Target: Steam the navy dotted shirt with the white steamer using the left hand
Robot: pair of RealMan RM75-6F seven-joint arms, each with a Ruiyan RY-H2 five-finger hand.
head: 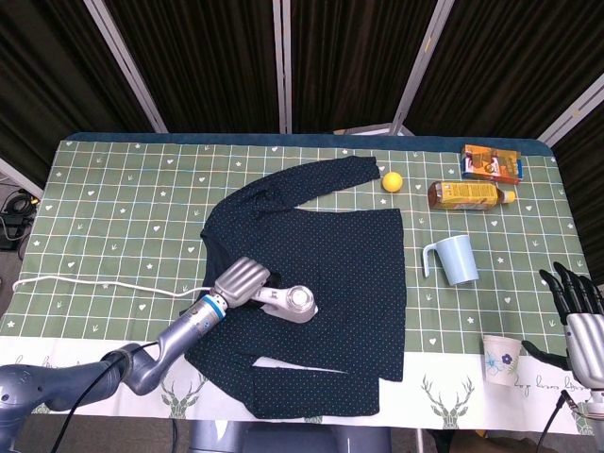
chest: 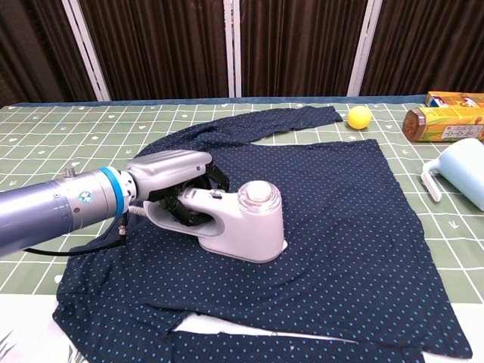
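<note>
The shirt (head: 321, 283) lies spread at the table's (head: 113, 198) middle, the steamer (chest: 242, 223) resting on its left part. Just right of the end of its back sleeve sits a ball (head: 393, 181); right of it lie a bottle (head: 467, 194), box (head: 491, 162), jug (head: 453, 260) and paper cup (head: 501, 360).

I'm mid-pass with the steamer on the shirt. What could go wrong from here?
1. The white cord trails left across the table from the left hand; it may pull taut or drag as the steamer travels.
2. The shirt lies loose and rumpled near its collar, so the steamer's sole could push the fabric into folds.
3. Pausing too long in one spot might overheat the cloth.
</note>
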